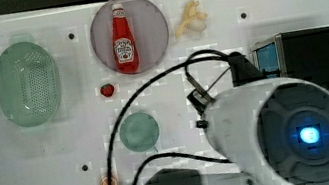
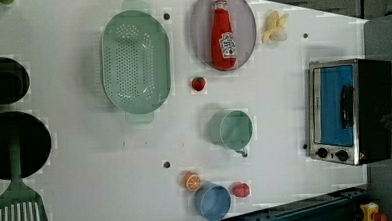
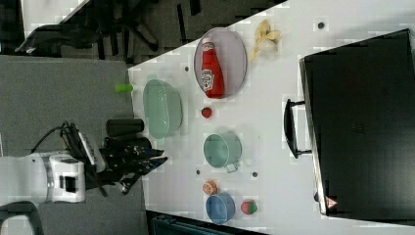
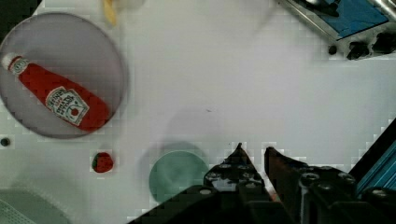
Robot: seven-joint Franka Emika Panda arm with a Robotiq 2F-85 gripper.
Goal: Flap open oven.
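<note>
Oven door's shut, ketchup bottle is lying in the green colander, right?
Not quite. The oven door is shut, but the ketchup bottle lies on the grey round plate, not in the green colander, which sits beside it. The left view shows this.

the ketchup bottle (image 2: 224,35) carried a white label (image 2: 228,44) with dark print on its red body, but the words were too blurred to read; the same label (image 4: 67,106) showed in the wrist view with a small red tomato picture and unreadable lettering. the oven (image 3: 362,122) bore a small red triangular warning sign (image 3: 332,201) near one corner of its black top, its symbol too small to make out. no other text, brand or number could be read.
</note>
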